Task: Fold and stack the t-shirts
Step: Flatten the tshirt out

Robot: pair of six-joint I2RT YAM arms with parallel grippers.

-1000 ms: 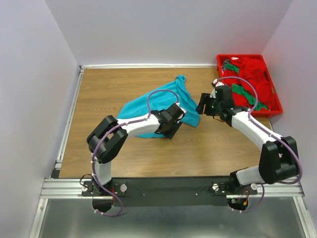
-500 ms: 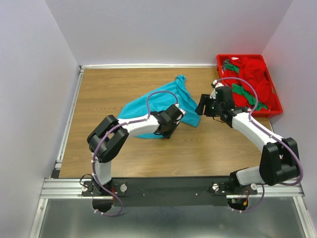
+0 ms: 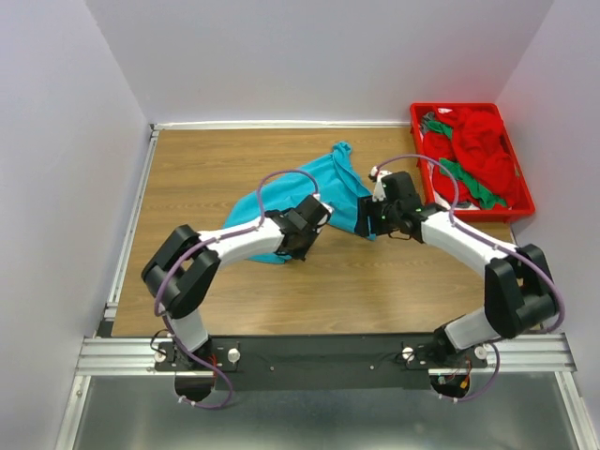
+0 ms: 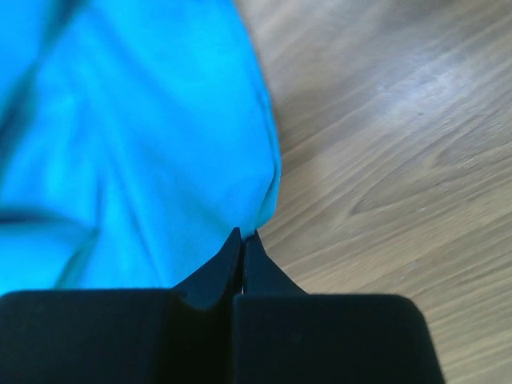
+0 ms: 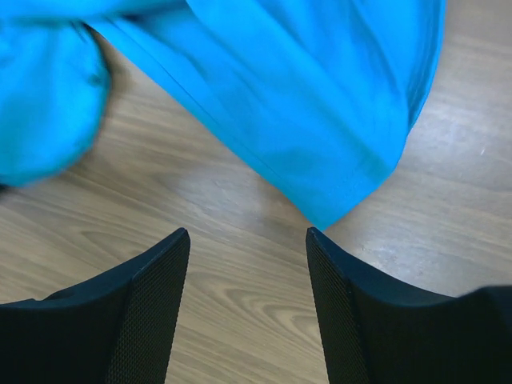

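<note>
Left wrist: we log the left gripper [image 4: 242, 238] pinched together on the teal t-shirt [image 4: 144, 136] hem. The right gripper [image 5: 246, 236] is spread apart above another corner of it.

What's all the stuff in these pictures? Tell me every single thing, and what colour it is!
teal t-shirt: one, teal, crumpled in the middle of the table
red t-shirts: a heap, too bunched to count, red, in the tray
green cloth: a few pieces, green, mixed into that heap
tray: one, red, far right corner of the table
table: one, brown wood, under everything
walls: white, around the table
left arm: one, white and black with a purple cable, reaching to the shirt
right arm: one, same colours, reaching to the shirt
left hand: one, black, shut on the teal t-shirt's edge
right hand: one, black, open, over bare wood by a shirt corner
</note>
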